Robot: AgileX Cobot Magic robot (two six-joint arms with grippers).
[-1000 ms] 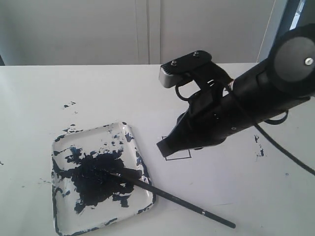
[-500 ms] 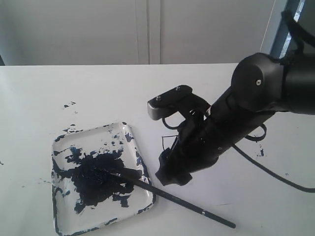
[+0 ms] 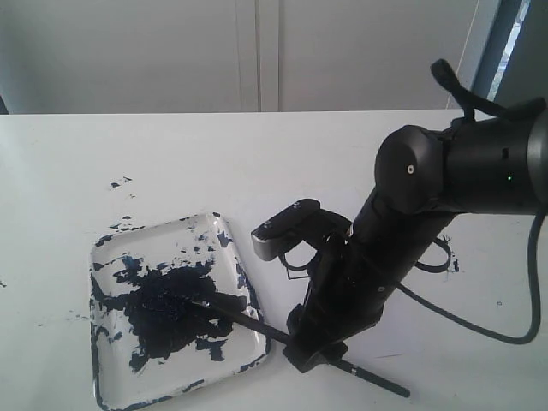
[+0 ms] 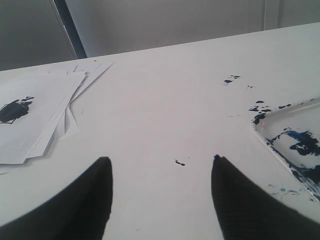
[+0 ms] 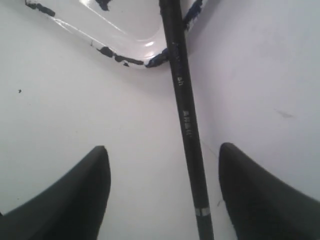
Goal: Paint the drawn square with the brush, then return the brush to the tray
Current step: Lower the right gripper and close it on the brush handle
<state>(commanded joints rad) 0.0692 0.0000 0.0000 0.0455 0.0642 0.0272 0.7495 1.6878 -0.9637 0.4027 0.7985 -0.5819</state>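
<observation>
The tray (image 3: 154, 229) sits at the front left of the table, blotched with dark blue paint. The brush (image 3: 244, 318) lies with its bristles in the paint and its handle across the tray's near right corner onto the table. My right gripper (image 3: 312, 355) is down over the handle just outside the tray. It is open, and the brush (image 5: 182, 100) runs between the fingers of this right gripper (image 5: 164, 150), closer to one of them, near the tray rim (image 5: 125, 55). The drawn square is hidden behind the right arm. My left gripper (image 4: 161, 159) is open over bare table beside the tray (image 4: 270, 131).
A loose stack of white paper (image 4: 35, 110) with a dark smear lies off to one side in the left wrist view. Paint specks (image 3: 120, 182) dot the table behind the tray, and more specks (image 3: 449, 248) lie near the right arm's cable.
The right arm has come down and forward, from above the drawn square to the brush handle beside the tray. Brush and tray have not moved.
</observation>
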